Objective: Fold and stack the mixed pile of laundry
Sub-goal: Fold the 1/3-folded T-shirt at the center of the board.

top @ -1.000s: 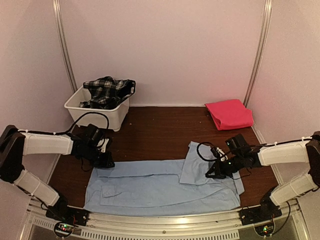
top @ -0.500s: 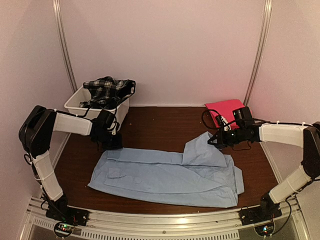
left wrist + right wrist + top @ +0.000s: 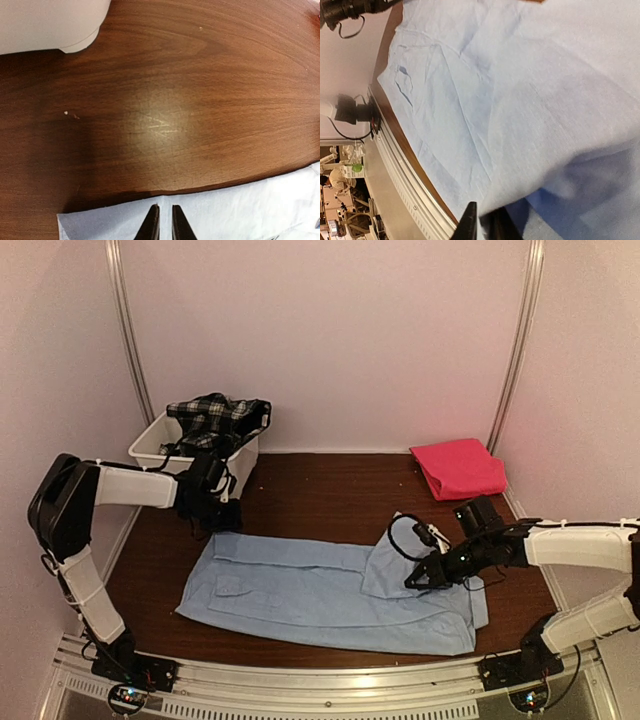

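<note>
shirt (image 3: 320, 590): spread flat, lower middle of the overhead frame.
left claw (image 3: 166, 210): nearly closed over the shirt's upper-left edge; grasp cannot be told.
right claw (image 3: 413, 581): pinching the shirt's folded sleeve, right of centre.

The shirt (image 3: 320, 592) lies across the lower middle of the table (image 3: 320, 490). The tub (image 3: 160, 452) stands at the upper left, by the back wall, with a garment (image 3: 215, 420) heaped in it. The folded cloth (image 3: 458, 468) lies at the upper right, well apart from both.

wood table (image 3: 320, 490) | on it: blue shirt (image 3: 300, 590), pink cloth (image 3: 458, 468), white tub (image 3: 148, 448)
</note>
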`<action>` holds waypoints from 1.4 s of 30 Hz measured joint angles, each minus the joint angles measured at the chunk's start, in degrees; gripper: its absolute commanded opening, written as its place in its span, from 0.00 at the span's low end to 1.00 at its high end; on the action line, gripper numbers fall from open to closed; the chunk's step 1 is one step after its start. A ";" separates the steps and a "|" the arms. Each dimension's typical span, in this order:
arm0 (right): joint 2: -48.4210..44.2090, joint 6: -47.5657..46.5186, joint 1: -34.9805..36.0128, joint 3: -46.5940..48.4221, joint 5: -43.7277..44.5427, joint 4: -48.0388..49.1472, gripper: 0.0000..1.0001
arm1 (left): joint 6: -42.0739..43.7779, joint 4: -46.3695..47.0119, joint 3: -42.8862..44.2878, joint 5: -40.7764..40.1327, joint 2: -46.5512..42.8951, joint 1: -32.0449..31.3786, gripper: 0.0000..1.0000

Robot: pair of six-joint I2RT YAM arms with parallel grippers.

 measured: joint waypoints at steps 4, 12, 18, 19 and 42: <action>-0.28 1.25 1.18 -3.61 0.37 -4.22 0.67 | 1.07 -0.37 0.02 0.02 -0.72 0.00 0.13; -5.27 0.24 -9.40 5.22 5.44 -7.74 0.75 | 2.62 -1.68 1.09 0.28 -1.92 0.00 0.14; 1.22 0.63 -16.96 7.63 8.87 -1.18 0.66 | 3.19 -1.77 2.40 0.33 -3.61 0.00 0.14; 3.43 0.57 -17.27 7.96 9.27 -0.50 0.66 | 3.28 -1.79 2.62 0.33 -3.80 0.00 0.14; 25.77 -3.85 -18.14 17.88 5.20 7.96 0.00 | 3.61 -1.66 3.89 1.20 -3.96 0.00 0.15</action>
